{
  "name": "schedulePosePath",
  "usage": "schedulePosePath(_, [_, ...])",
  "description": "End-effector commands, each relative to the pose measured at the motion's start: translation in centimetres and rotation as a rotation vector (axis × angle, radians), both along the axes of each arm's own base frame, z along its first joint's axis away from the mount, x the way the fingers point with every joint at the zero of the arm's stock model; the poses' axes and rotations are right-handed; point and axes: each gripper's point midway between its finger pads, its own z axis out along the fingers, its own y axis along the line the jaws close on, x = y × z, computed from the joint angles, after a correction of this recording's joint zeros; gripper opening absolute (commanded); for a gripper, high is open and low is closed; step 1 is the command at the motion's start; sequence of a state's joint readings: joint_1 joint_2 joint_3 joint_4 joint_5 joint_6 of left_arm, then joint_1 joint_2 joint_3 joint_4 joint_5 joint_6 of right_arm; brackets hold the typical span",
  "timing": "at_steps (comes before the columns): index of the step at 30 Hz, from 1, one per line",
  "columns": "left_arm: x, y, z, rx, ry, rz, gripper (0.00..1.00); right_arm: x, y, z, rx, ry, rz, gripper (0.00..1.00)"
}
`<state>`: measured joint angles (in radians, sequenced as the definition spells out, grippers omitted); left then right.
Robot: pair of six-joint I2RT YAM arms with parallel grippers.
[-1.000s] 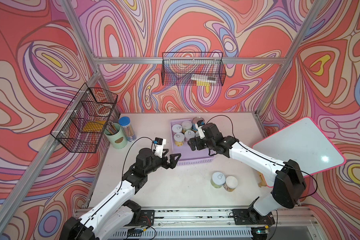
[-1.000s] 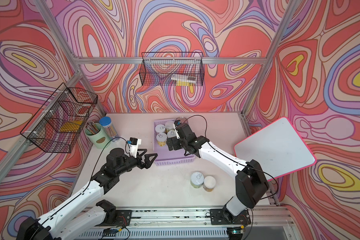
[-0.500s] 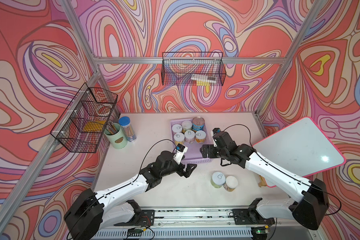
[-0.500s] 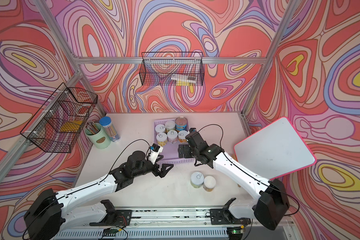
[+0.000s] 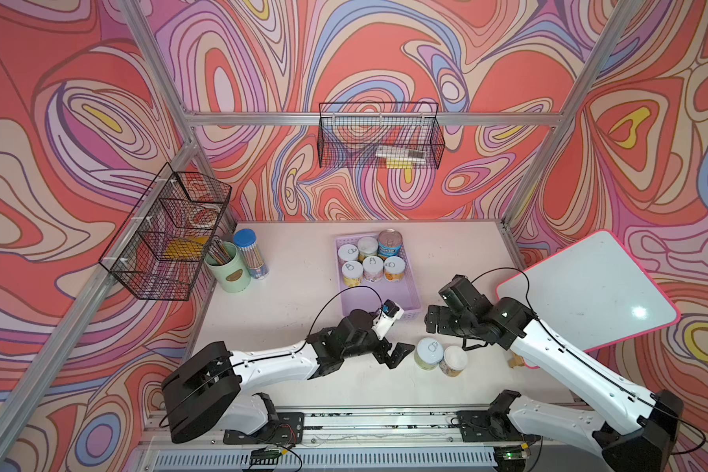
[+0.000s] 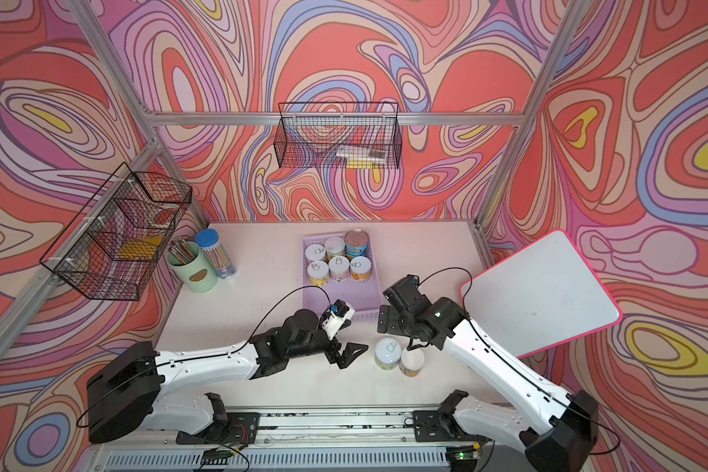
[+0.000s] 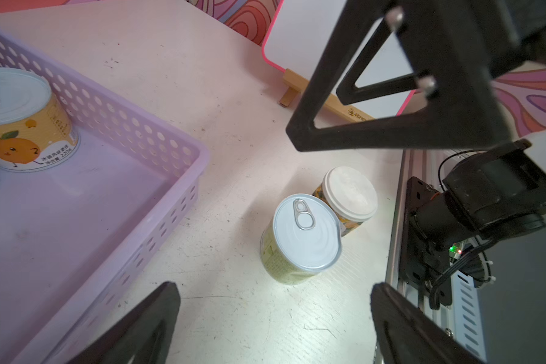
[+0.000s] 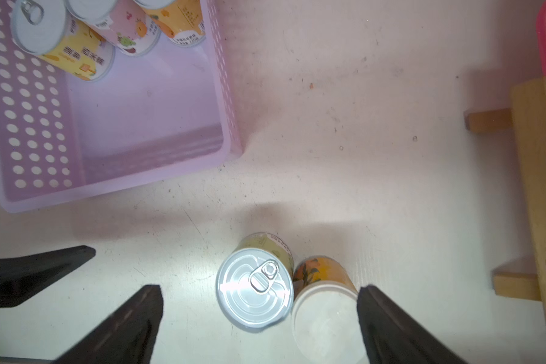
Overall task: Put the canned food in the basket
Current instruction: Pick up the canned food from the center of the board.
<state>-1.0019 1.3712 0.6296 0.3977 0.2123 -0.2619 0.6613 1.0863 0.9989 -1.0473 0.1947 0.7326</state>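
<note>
Six cans (image 5: 373, 267) were found standing upright in the far half of the basket (image 5: 401, 292), arranged in two rows of three. The taller blue-and-yellow can (image 5: 389, 245) was placed at the far corner on the robot's right side. Outside the basket, near the front edge of the tabletop (image 5: 287, 294), a green-labelled can (image 5: 429, 353) with a pull-tab lid was seen. Just beside it, apparently touching, was an orange-labelled can (image 5: 453, 361) with a plain white cap.

The left gripper (image 7: 273, 284) was held low over the tabletop and pointed at the green-labelled can from the left side. Its fingers (image 7: 139, 331) were spread wide and nothing was grasped. The right gripper (image 8: 259, 290) was positioned above the two cans. In the right wrist view both cans were seen between its fingers (image 8: 397, 327), which were also spread wide and closed on nothing. Whether a finger touched a can could not be told.

A white board (image 5: 589, 294) with a pink rim was leaned on a wooden stand (image 8: 536, 189) at the right of the tabletop.
</note>
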Motion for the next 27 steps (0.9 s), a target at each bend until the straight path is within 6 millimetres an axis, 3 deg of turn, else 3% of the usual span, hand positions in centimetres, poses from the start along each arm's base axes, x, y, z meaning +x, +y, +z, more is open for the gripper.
schedulePosePath(1, [0.2,-0.5,1.7,-0.07,-0.032,0.012,0.99,-1.9,0.5,-2.0,0.017,0.118,0.032,0.97])
schedulePosePath(7, [-0.9,0.9,1.5,-0.058,-0.021,0.015,0.99,-2.1,3.3,-3.2,0.055,0.171,0.241,0.98])
schedulePosePath(11, [-1.7,2.6,1.8,-0.053,-0.03,0.038,0.99,-1.3,3.1,-3.9,-0.017,0.184,0.28,0.98])
schedulePosePath(12, [-2.2,3.7,0.3,-0.018,-0.018,0.05,0.99,-1.2,3.2,-4.2,-0.026,0.193,0.288,0.98])
schedulePosePath(17, [-3.3,6.0,-0.4,0.025,-0.028,0.109,0.99,-0.7,3.5,-5.1,-0.052,0.223,0.292,0.98])
schedulePosePath(23, [-3.5,7.0,-0.3,-0.012,-0.026,0.157,0.99,-0.8,3.2,-6.5,-0.096,0.272,0.301,0.98])
schedulePosePath(27, [-3.7,6.6,-0.3,-0.004,-0.029,0.147,0.99,-1.0,3.4,-7.7,-0.105,0.318,0.307,0.98])
